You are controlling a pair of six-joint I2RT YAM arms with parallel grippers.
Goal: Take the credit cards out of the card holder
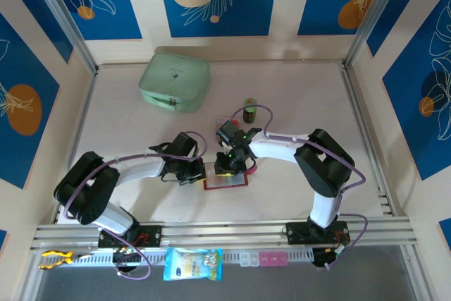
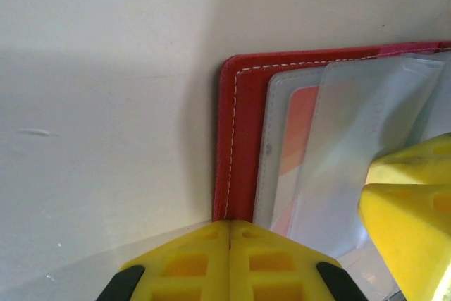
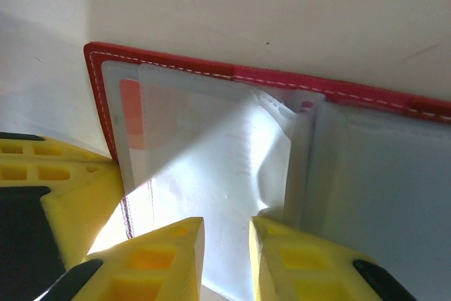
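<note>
The card holder [image 1: 227, 182], a dark-red wallet, lies open on the table between the two arms, its greyish clear sleeves [image 3: 211, 146] fanned out. One of the credit cards [image 2: 299, 125], with orange and red print, sits inside a sleeve near the holder's stitched edge [image 2: 246, 118]; the same card [image 3: 130, 114] shows in the right wrist view. My left gripper [image 2: 230, 227] is shut, its tips together on the holder's red edge. My right gripper [image 3: 227, 234] has a narrow gap between its fingers, with a raised clear sleeve lying in that gap.
A mint-green zip case [image 1: 175, 82] stands at the back left. A small green can [image 1: 249, 111] sits just behind the right gripper [image 1: 229, 168]. A blue packet [image 1: 192, 263] and a pink box [image 1: 264, 259] lie on the front rail.
</note>
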